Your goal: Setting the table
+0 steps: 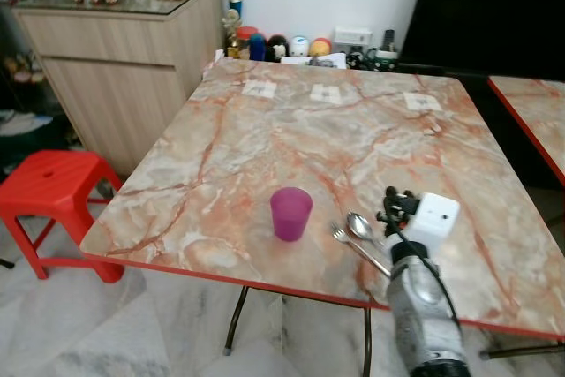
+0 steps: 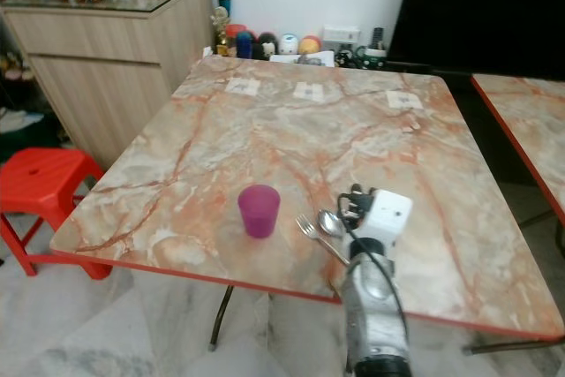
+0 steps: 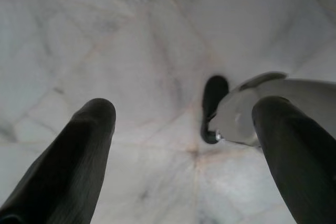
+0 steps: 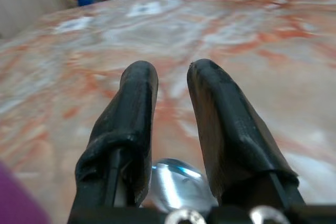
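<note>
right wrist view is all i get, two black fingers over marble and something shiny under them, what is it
Observer: A spoon, lying on the marble table beside a fork; the right hand hangs just above them.
Operator: anything else near it
Observer: A purple cup stands upright on the robot's left of the fork, apart from it, close to the table's near edge.
Operator: and the left hand
Observer: The left wrist view shows the left hand open, pointing down at the pale marble floor, holding nothing.
Operator: anything beside the table
Observer: A red plastic stool stands on the floor off the table's left corner.
</note>
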